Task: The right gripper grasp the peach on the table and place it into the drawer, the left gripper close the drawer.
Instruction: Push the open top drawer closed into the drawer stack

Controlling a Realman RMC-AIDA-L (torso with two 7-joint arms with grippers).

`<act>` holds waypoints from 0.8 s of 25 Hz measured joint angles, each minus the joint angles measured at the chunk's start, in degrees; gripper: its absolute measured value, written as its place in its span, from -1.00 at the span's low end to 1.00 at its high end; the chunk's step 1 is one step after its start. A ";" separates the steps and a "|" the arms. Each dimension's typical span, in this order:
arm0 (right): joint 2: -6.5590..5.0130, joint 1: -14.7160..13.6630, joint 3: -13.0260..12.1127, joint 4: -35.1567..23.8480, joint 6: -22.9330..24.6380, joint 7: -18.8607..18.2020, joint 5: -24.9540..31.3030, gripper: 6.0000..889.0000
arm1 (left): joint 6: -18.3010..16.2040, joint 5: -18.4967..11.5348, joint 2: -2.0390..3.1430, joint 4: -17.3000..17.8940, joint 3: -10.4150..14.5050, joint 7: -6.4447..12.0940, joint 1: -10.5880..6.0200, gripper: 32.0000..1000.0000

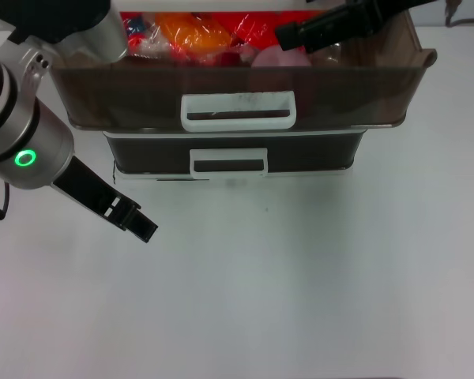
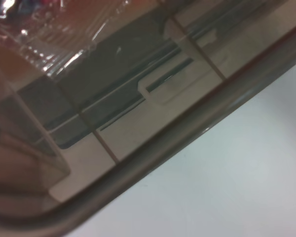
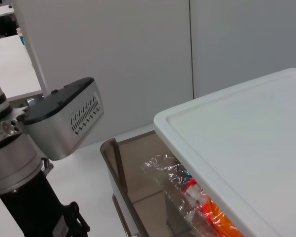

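1. The drawer (image 1: 245, 95), the upper and wider of two, stood pulled out toward the robot, its long white handle (image 1: 238, 110) facing forward at 12 o'clock of the head view.
2. The peach (image 1: 272, 58) lay inside the drawer, at about 1 o'clock, beside the orange and red wrapped items (image 1: 197, 31); no fruit remained on the white bench (image 1: 300, 276).
3. The right gripper (image 1: 288, 34) reached over the drawer's rear right part, its tip just beside the peach. Whether its jaws were open or closed could not be told from these views.
4. The left gripper (image 1: 142, 225) hung low over the bench at 9 o'clock, forward and to the left of the drawer front and apart from the handle. Its jaws appeared closed and held nothing.
5. Judged step: placement was essentially complete, and closing was about to begin.
6. The next move would likely call for the right arm to clear the drawer, then the left gripper to meet the front panel near the handle and push squarely toward 12 o'clock, avoiding skew.
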 joint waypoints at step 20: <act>-7.56 -16.18 12.52 -22.92 6.29 12.51 -0.61 0.96 | -0.01 0.00 0.09 -0.05 0.00 0.43 0.22 0.58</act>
